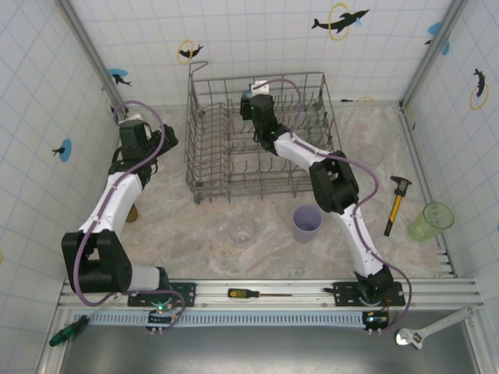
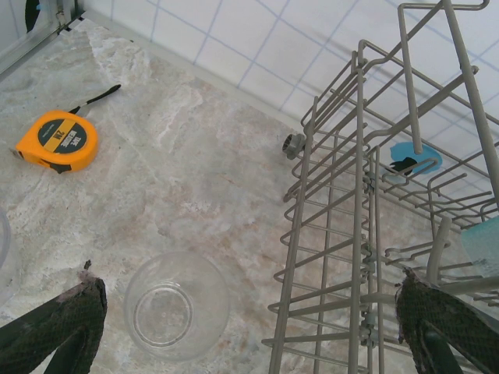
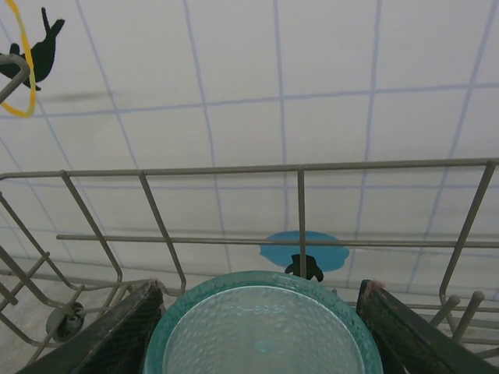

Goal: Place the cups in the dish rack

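Note:
The grey wire dish rack [image 1: 210, 167] stands at the back middle of the table. My right gripper [image 1: 255, 101] reaches into it near its back wall and is shut on a teal cup [image 3: 261, 323], held base toward the camera between the fingers [image 3: 117, 331]. My left gripper [image 2: 249, 347] hangs open beside the rack's left side [image 2: 362, 234], above a clear cup [image 2: 177, 305] standing on the table nearer its left finger. A lavender cup [image 1: 306, 224] and a clear cup [image 1: 242, 231] stand in front of the rack. A pale green cup [image 1: 431, 220] stands at the right. An amber-brown cup [image 1: 131, 212] peeks from behind the left arm.
An orange tape measure [image 2: 58, 140] lies on the table left of the rack. A hammer [image 1: 398, 204] lies right of the rack. A screwdriver [image 1: 253, 294] rests on the front rail, with a wrench [image 1: 429, 327] and a green screwdriver [image 1: 66, 331] below it.

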`<action>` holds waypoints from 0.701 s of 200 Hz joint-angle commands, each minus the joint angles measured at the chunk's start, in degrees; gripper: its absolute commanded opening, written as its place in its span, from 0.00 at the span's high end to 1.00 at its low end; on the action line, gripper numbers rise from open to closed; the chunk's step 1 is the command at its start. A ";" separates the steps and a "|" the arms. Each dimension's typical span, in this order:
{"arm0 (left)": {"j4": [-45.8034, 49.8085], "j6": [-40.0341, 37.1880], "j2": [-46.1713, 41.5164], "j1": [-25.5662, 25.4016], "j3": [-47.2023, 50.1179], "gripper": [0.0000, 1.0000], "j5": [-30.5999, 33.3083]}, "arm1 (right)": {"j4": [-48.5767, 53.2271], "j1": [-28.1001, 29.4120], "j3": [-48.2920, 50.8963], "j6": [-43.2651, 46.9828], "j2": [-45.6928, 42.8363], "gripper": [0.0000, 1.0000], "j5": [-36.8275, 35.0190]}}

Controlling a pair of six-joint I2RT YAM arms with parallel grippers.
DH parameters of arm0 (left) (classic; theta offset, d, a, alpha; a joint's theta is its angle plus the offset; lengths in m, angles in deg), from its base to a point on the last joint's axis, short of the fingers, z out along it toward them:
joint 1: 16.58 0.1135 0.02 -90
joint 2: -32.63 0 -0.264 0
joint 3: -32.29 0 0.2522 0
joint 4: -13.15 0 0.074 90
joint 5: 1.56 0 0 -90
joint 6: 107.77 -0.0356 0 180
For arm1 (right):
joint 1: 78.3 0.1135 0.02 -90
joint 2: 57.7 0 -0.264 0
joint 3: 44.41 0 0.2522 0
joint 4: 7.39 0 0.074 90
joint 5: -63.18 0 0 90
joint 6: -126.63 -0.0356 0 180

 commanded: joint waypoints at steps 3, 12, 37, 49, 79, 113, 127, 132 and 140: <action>0.15 0.76 0.12 0.16 0.03 0.02 -0.71 | -1.11 0.42 -1.82 -1.46 1.72 0.61 1.10; 0.20 0.74 0.05 0.23 0.03 0.02 -0.67 | -0.81 0.42 -1.71 -1.73 1.99 0.60 1.55; 0.21 0.74 0.05 0.16 -0.02 0.02 -0.70 | -1.06 0.50 -0.46 -2.39 2.57 0.46 4.85; 0.22 0.69 0.05 0.21 0.03 0.02 -0.70 | -0.26 0.67 -0.41 -2.34 2.73 0.36 5.40; 0.18 0.73 -0.07 0.20 0.02 0.02 -0.28 | 1.44 0.94 -0.19 -2.77 1.82 0.19 5.06; 0.21 0.72 -0.39 0.17 0.04 0.03 0.12 | 2.03 1.21 2.19 -3.83 -0.80 0.08 4.37; 0.22 0.69 -0.39 0.19 0.11 0.03 -0.11 | 2.53 1.19 2.57 -4.26 -2.01 0.05 4.14; 0.14 0.68 -0.31 0.14 0.07 0.02 -0.26 | 2.78 1.29 2.49 -4.44 -2.36 0.04 4.15; 0.21 0.79 -0.27 0.23 0.03 0.02 -0.44 | 3.24 1.24 2.36 -4.50 -2.96 0.03 4.08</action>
